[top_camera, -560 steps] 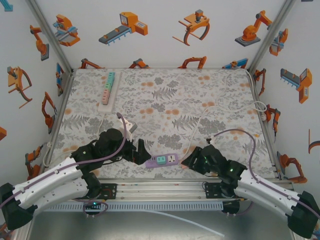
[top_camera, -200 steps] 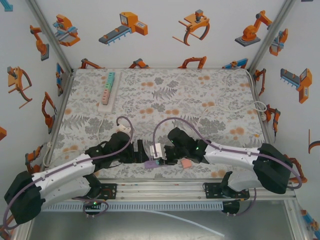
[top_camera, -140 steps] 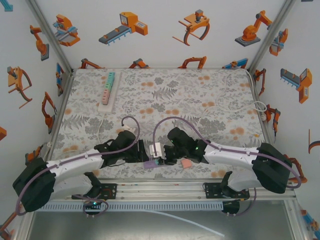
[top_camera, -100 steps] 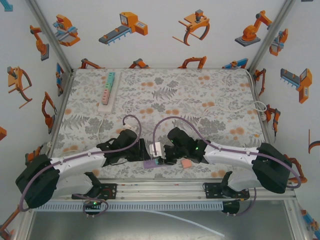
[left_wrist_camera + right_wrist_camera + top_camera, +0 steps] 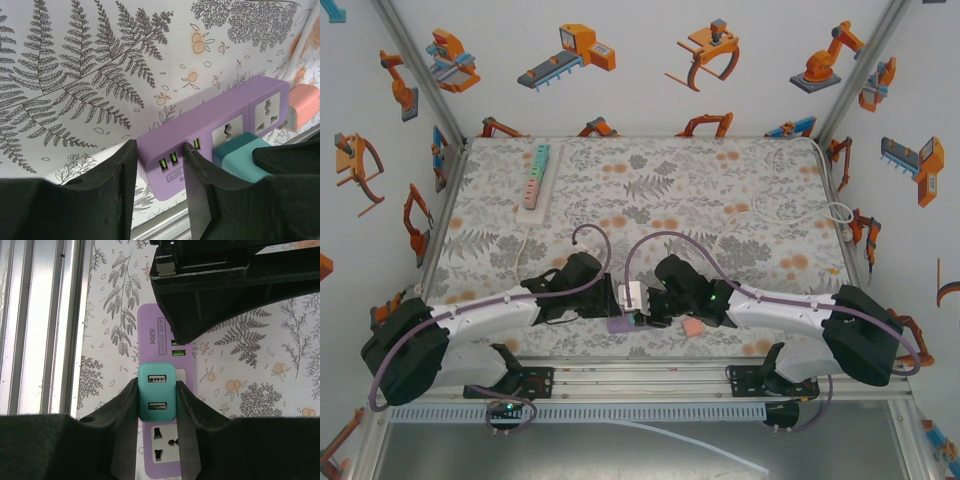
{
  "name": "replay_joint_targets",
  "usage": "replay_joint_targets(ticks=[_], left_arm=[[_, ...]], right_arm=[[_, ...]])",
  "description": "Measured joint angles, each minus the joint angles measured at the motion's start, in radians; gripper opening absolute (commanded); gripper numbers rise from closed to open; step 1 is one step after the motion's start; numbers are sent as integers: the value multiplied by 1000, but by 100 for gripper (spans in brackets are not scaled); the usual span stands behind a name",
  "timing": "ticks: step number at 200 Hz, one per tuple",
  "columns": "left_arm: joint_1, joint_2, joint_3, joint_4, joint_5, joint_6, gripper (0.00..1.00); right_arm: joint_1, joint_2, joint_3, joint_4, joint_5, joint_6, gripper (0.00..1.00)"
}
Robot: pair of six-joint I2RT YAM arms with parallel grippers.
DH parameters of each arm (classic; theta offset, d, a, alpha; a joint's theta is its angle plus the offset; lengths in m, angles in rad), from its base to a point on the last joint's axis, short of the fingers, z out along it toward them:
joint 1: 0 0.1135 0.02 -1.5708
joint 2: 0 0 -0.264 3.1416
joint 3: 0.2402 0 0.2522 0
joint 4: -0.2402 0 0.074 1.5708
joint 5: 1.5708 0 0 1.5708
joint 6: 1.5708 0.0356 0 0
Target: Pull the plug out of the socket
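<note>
Cloth printed with ferns covers the tabletop point(image 5: 670, 190), where we see a white power strip point(image 5: 535, 175) far back on the left, a loose white cable point(image 5: 800, 208) toward the right, and a pink adapter point(image 5: 692, 327) lying just beside the purple power strip point(image 5: 618, 326) at the near edge. The left arm point(image 5: 225, 285) overhangs that strip's USB end, close to the teal plug point(image 5: 157, 398). That plug sits seated in the purple strip, a universal socket just beside it. The right jaws are clamped on the plug's two sides. The left jaws stand narrowly apart astride the USB end; we cannot tell whether they pinch it.
</note>
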State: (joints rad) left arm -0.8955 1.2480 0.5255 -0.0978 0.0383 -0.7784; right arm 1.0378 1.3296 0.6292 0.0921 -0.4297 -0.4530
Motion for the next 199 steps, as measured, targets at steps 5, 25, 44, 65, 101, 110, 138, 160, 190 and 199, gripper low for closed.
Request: replay_joint_targets(ticks=[5,25,44,65,101,110,138,160,190,199], left_arm=[[-4,3,6,-7,-6,3,40],[-15,9,18,-22,-30,9,40],[-25,10,22,-27,-47,10,40],[-36,21,36,-36,-63,11,41],[-68,62,82,-63,-100,31,41],[-76,73,95,-71,-111,34,41],[-97,97,123,-93,-141,40,41],[-106,108,137,-106,-158,40,41],[-106,114,141,-101,-158,40,42],[-106,117,143,-99,-158,40,42]], right_arm=[[0,0,0,1,1,1,16],[0,0,0,2,4,9,15],[0,-2,-3,5,5,12,14],[0,-12,-13,12,11,17,14],[0,-33,-31,18,31,32,13],[0,-39,-35,18,35,35,13],[0,-53,-46,21,47,45,13],[0,-61,-56,31,54,55,12],[0,-79,-67,34,62,65,12],[-1,-83,-68,32,65,66,12]])
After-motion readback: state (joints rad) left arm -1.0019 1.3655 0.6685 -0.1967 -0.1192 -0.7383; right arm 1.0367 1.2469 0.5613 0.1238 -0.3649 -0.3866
